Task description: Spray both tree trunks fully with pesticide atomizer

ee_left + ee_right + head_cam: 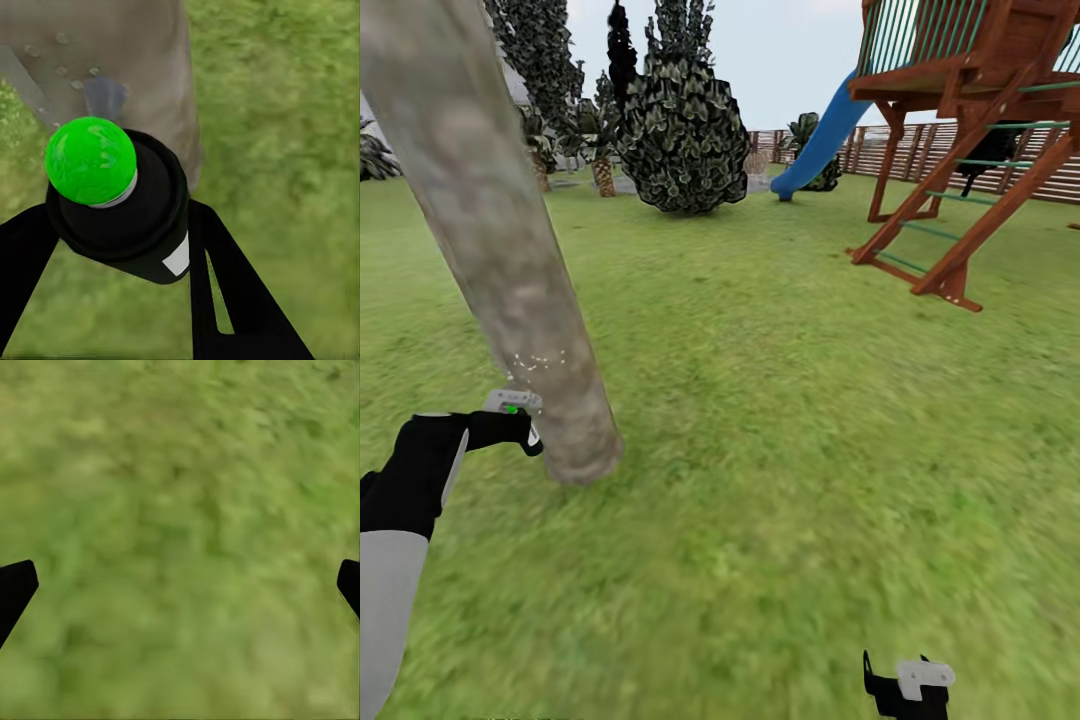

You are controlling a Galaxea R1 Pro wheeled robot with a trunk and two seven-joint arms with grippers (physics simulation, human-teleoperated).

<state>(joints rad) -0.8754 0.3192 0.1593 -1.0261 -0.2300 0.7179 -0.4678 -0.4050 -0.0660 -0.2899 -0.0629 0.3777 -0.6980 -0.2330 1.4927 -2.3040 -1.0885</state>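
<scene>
Your left gripper (120,247) is clamped around the pesticide atomizer (124,214), whose top dot shows green, and holds it just beside the tree trunk (510,260) near its base on the grass (790,420). A few white pesticide specks (540,362) sit on the bark just above the bottle. Your right gripper (180,585) hangs well apart from the trunk, fingers spread wide over bare lawn with nothing between them.

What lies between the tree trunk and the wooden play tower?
Bare grass only, in the head view, between the tree trunk and the wooden play tower.
</scene>
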